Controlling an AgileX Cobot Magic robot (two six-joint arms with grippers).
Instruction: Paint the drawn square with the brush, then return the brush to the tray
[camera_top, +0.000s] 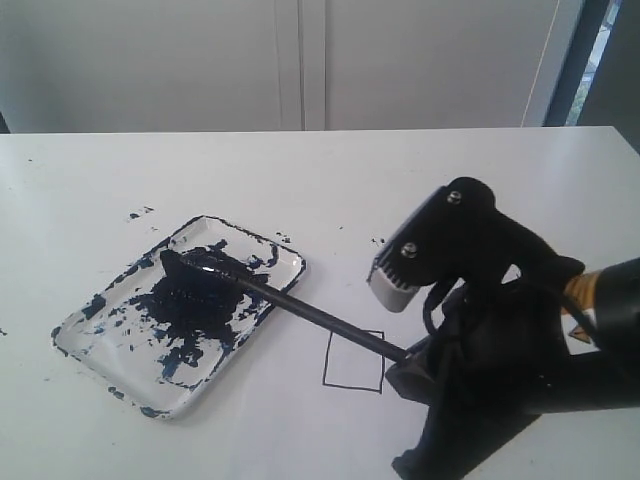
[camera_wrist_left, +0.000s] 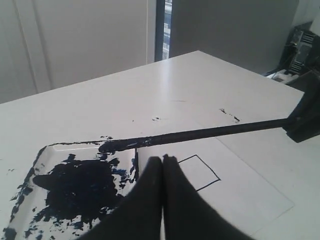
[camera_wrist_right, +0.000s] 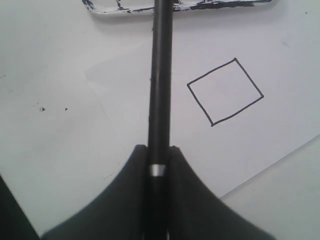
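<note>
One gripper, the right gripper (camera_wrist_right: 159, 150), clamps the brush (camera_top: 300, 305) with its loaded tip above the tray (camera_top: 285, 262) toward the counter's (camera_top: 450, 170) left edge, while the left gripper (camera_wrist_left: 162, 162) is pinched empty; swinging over, a drip could land outside the blank drawn square (camera_top: 354, 360).

The far half of the table (camera_top: 320, 180), from far left corner to far right corner, is bare but for a few paint specks, so a gripper has free passage there. Nearer the left edge, the tray (camera_top: 190, 238) takes up the surface. The brush (camera_top: 300, 305) slants from above it to the right gripper (camera_top: 408, 362) as a bar across the middle, passing just beside the drawn square (camera_top: 354, 360). The right arm fills the front right corner. The front edge between tray and square is bare. The left gripper (camera_wrist_left: 162, 162), fingers pressed together, hangs near the tray.
</note>
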